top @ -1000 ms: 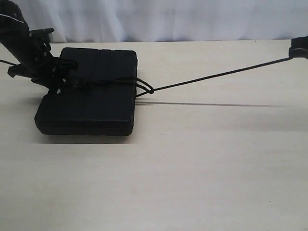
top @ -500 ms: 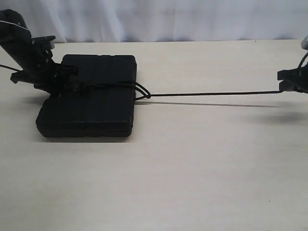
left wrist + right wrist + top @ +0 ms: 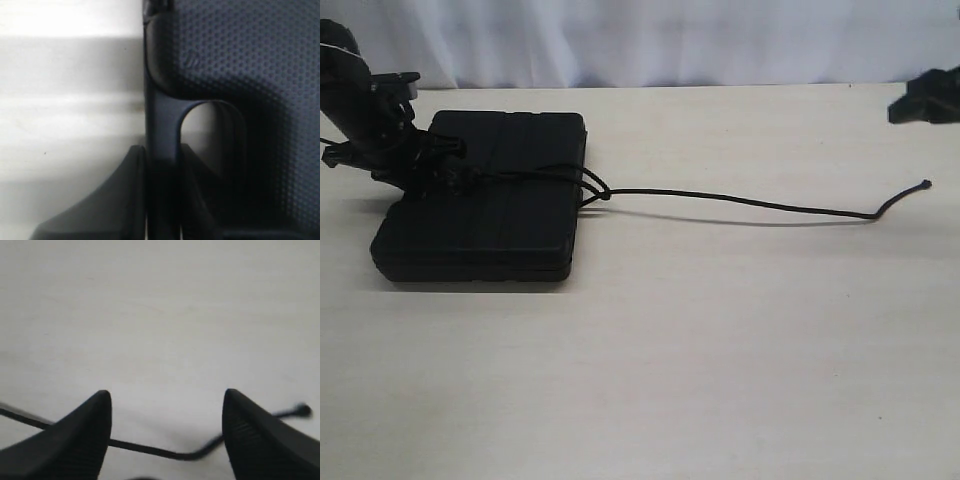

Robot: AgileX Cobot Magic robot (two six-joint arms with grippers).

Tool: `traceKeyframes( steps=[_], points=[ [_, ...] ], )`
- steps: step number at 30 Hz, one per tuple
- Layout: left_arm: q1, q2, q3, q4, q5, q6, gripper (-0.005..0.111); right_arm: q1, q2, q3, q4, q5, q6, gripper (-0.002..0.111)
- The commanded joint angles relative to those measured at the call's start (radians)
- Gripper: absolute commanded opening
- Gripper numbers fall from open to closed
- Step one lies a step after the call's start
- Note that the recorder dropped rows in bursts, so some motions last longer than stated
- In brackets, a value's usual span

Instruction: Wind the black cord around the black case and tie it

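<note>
The black case [image 3: 480, 215] lies flat at the left of the table. The black cord [image 3: 750, 203] crosses its lid, is knotted at its right edge [image 3: 603, 194], and trails slack over the table to its knobbed tip [image 3: 925, 184]. My left gripper [image 3: 432, 162] is at the case's left side. In the left wrist view this gripper [image 3: 162, 157] is shut on the case's handle bar [image 3: 161, 120]. My right gripper [image 3: 925, 100] hovers at the far right, above and behind the cord tip. In the right wrist view it [image 3: 166, 397] is open, with the cord [image 3: 150, 450] lying on the table beneath it.
The pale wooden table [image 3: 700, 340] stretches wide in front of and to the right of the case. A white curtain [image 3: 670, 40] hangs behind the table's far edge.
My right gripper has opened and let go of the cord, then lifted away. The cord, taut before, has dropped slack onto the table. The case has slid a little to the left.
</note>
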Motion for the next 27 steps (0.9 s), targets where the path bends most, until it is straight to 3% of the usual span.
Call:
traceKeyframes(
  steps=[1, 6, 9, 13, 15, 21, 23, 26, 27],
  points=[
    [0.008, 0.012, -0.001, 0.022, -0.004, 0.004, 0.000, 0.279, -0.005, -0.085, -0.192, 0.037, -0.029, 0.058],
    [0.008, 0.012, -0.001, 0.022, -0.004, 0.004, 0.000, 0.604, 0.174, -0.295, -0.565, 0.134, 0.133, 0.050],
    [0.008, 0.012, -0.001, 0.022, -0.001, 0.004, 0.000, 0.672, 0.268, -0.447, -0.576, 0.242, 0.111, 0.049],
    [0.008, 0.012, -0.001, 0.022, -0.001, 0.004, 0.000, 0.755, 0.408, -0.621, -0.578, 0.331, -0.093, 0.049],
    [0.008, 0.012, -0.001, 0.015, -0.004, 0.004, 0.000, 0.780, 0.447, -0.621, -0.580, 0.331, -0.197, 0.049],
    [0.008, 0.014, -0.001, 0.015, -0.013, 0.004, 0.000, 0.790, 0.504, -0.621, -0.628, 0.237, -0.141, 0.044],
    [0.008, 0.014, -0.001, 0.015, -0.020, 0.004, 0.000, 0.790, 0.511, -0.621, -0.628, 0.208, -0.108, 0.037],
    [0.008, 0.014, -0.001, 0.015, -0.016, 0.004, 0.000, 0.790, 0.521, -0.621, -0.640, 0.203, -0.064, 0.005],
    [0.008, 0.014, -0.001, 0.015, -0.013, 0.004, 0.000, 0.790, 0.523, -0.621, -0.652, 0.203, -0.051, 0.004]
  ],
)
